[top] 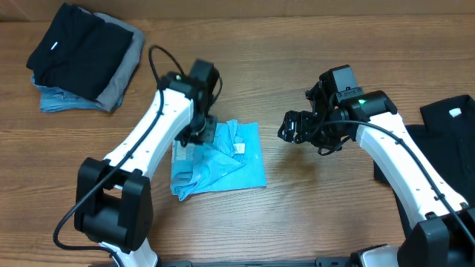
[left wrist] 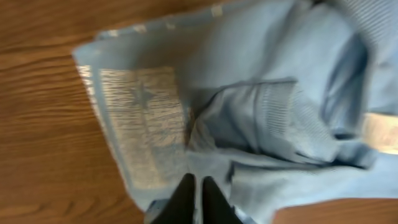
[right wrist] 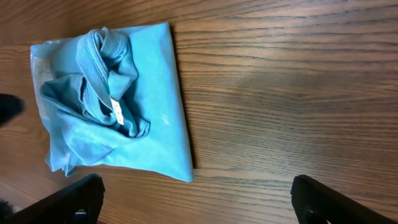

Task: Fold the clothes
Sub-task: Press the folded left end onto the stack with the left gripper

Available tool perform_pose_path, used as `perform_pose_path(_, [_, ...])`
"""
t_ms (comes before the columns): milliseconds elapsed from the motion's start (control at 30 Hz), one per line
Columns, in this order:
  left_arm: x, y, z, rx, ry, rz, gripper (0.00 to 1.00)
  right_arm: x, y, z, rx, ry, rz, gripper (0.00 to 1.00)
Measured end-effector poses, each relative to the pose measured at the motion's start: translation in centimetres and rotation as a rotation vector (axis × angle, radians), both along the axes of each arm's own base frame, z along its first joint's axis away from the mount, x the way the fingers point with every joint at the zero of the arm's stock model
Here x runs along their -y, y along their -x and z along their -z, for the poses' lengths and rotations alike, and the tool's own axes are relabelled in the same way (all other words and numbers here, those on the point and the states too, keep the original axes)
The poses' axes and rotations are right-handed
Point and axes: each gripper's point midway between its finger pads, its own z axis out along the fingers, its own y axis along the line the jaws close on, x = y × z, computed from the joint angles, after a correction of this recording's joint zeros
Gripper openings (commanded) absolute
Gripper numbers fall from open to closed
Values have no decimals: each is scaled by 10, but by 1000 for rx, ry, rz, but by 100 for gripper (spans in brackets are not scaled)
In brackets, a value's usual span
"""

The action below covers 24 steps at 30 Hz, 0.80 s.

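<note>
One light blue T-shirt (top: 223,163) lies crumpled in the middle of the table (top: 312,222); one black garment (top: 438,141) lies at the right edge, and one folded pile (top: 85,55), black on top, at the far left corner. Of the two grippers, the left gripper (top: 199,137) hovers over the shirt's upper left part, fingers (left wrist: 185,199) together, pinched cloth not discernible; the right gripper (right wrist: 199,202) hovers just beside the shirt, spread wide, empty.

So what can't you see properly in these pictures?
Words on the blue T-shirt: the print is blurred in the left wrist view.
Its label: too small to read in every view.
Black garment: cut off by the overhead view's right edge, partly under the right arm.
Left gripper: fingers together, but blur hides whether they pinch cloth.
Pile of clothes: lower layers hidden by the black top one.
</note>
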Motion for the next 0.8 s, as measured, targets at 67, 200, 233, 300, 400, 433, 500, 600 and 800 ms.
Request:
perform_pose_path(67, [-3, 1, 12, 0, 0, 7, 4, 0, 0, 0, -2, 1, -1, 100])
perform_pose_path(200, [-9, 5, 28, -3, -4, -3, 4, 0, 1, 0, -1, 1, -2, 100])
perform_pose_path(233, [-11, 7, 32, -7, -5, -5, 4, 0, 0, 0, 0, 0, -3, 100])
perform_pose_path(300, [-12, 14, 43, -26, -3, -6, 4, 0, 0, 0, -1, 1, -3, 100])
perform_pose_path(400, [-8, 25, 51, -59, 23, -1, 4, 0, 0, 0, 0, 1, -3, 100])
perform_pose_path(433, [-3, 29, 53, -72, 44, 6, 4, 0, 0, 0, 0, 2, -3, 100])
perform_pose_path(500, [10, 34, 53, -87, 87, 26, 4, 1, 0, 0, 1, 6, -2, 100])
perform_pose_path(600, [38, 46, 51, -118, 163, 75, 4, 1, 0, 0, 2, 7, -1, 100])
perform_pose_path(800, [78, 81, 45, -213, 245, 167, 4, 1, 0, 1, 2, 8, -1, 100])
